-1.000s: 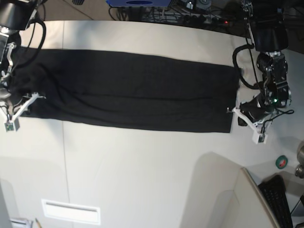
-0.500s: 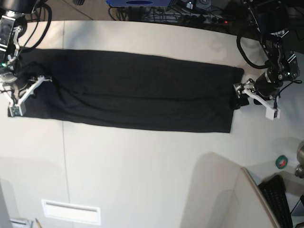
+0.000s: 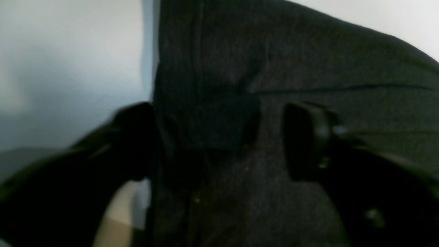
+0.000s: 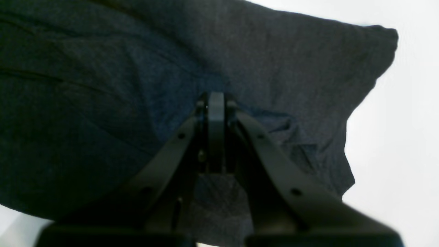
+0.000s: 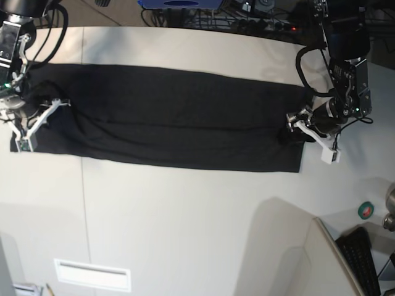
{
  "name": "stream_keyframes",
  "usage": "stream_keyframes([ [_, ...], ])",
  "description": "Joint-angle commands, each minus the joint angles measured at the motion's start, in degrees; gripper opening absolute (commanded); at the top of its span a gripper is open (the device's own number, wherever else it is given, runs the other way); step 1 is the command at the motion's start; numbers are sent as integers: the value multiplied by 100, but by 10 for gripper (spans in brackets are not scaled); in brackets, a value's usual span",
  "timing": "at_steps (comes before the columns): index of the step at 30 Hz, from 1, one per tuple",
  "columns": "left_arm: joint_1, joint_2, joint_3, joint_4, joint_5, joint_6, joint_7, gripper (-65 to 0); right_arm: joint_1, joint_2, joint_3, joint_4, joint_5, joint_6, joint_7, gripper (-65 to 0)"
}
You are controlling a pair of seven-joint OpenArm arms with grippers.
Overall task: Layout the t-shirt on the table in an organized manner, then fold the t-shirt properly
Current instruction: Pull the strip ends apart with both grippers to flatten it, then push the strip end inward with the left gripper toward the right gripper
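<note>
I'm seeing a green tape roll [image 5: 366, 210] lying near a black keyboard [image 5: 361, 262], cables [image 5: 247, 21] trailing behind.

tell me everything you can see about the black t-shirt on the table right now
The t-shirt is plain black knit fabric, folded into a long narrow band lying flat across the off-white table, with a few soft lengthwise creases. No print or tag shows. The right gripper is shut at one short end, apparently pinching cloth that puckers around its tips. At the opposite end, the left gripper stands open astride the edge, one finger over the fabric and one beyond it. Nothing else touches it.
</note>
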Motion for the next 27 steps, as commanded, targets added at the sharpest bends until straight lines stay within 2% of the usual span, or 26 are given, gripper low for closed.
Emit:
stream_keyframes([
  [1,14,-36,41,-11,54,-8,138,-242,41,78,30,104,48,-4,110,-650],
  [7,-223,-63,6,-767,45,-8,68,-625,32,78,30,104,48,-4,110,-650],
  [8,-232,-80,6,-838,54,-8,-99,-650,32,78,21,104,48,-4,110,-650],
  [11,-258,-300,6,-1049,54,-8,-609,-650,32,78,21,113,48,-4,110,-650],
  [17,-302,-951,-3,-1101,45,-8,-996,-650,-55,78,21,157,48,-4,110,-650],
  [20,-223,-1170,6,-671,54,-8,-996,-650,-82,78,21,157,48,-4,110,-650],
  [24,410,-1223,6,323,54,27,-987,-650,-82,70,21,157,48,-4,110,-650],
  [27,1034,-1153,67,1404,54,537,-759,-650,-82,70,21,157,57,-4,110,-650],
])
